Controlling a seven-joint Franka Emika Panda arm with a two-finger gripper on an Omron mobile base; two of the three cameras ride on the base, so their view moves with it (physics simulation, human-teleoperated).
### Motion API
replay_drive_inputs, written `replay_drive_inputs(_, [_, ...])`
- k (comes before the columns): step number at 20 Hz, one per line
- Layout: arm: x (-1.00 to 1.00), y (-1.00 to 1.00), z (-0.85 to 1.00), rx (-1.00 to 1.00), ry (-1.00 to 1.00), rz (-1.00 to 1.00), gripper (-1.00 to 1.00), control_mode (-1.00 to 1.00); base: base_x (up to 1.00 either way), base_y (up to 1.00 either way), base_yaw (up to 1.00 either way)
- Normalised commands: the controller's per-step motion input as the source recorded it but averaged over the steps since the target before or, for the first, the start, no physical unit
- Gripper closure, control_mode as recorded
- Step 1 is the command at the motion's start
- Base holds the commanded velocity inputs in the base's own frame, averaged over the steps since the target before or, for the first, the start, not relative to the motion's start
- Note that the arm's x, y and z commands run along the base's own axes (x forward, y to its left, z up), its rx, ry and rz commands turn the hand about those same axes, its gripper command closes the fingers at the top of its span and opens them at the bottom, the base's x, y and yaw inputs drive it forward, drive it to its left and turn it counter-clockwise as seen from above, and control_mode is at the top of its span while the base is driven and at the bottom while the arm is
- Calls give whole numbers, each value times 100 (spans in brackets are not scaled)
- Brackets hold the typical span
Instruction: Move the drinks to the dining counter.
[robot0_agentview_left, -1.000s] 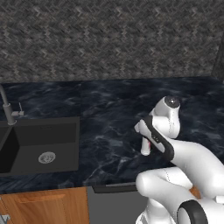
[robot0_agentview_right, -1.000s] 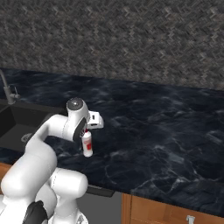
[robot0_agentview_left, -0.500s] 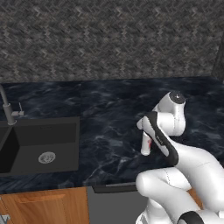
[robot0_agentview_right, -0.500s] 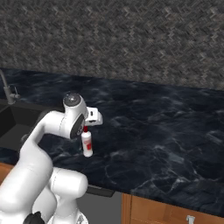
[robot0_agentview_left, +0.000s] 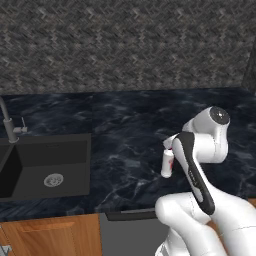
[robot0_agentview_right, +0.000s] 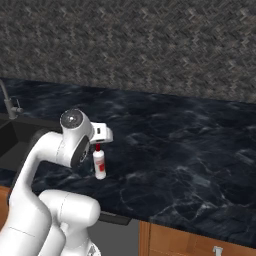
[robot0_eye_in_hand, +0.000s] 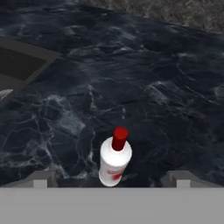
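Observation:
A slim white bottle with a red cap (robot0_eye_in_hand: 114, 159) stands upright and free on the black-blue marbled counter (robot0_eye_in_hand: 153, 83), near its front edge. In the hand view my gripper (robot0_eye_in_hand: 111, 178) is open, looking down on the bottle, with one finger tip (robot0_eye_in_hand: 41, 177) far to its left and the other far to its right. Neither tip touches it. The same bottle (robot0_agentview_left: 167, 163) shows just left of my forearm in the left base view. In the right base view the bottle (robot0_agentview_right: 99, 163) stands right below my hand.
A dark built-in sink (robot0_agentview_left: 45, 167) with a steel faucet (robot0_agentview_left: 7, 122) lies to the left, and its corner (robot0_eye_in_hand: 22, 61) shows in the hand view. A grey patterned wall (robot0_agentview_right: 150, 50) closes the back. Bare counter (robot0_agentview_right: 190, 145) stretches to the right. Wooden cabinet fronts (robot0_agentview_left: 50, 235) run below the edge.
My gripper has moved a little, open and still close to the white bottle. The bottle stays standing on the counter.

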Motion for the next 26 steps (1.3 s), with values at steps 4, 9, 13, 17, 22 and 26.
replay_drive_inputs(4, [-66,0,4,0,-6,0,-100,-100,0,0,0])
replay_drive_inputs(9, [-51,0,0,0,-4,0,-100,100,-13,0,0])
replay_drive_inputs(13, [0,0,0,0,0,0,-100,100,-75,0,0])
replay_drive_inputs(17, [0,0,0,0,0,0,-100,100,-80,0,0])
replay_drive_inputs(22, [0,0,0,0,0,0,-100,100,-57,0,0])
replay_drive_inputs(26, [0,0,0,0,0,0,-100,100,-54,0,-5])
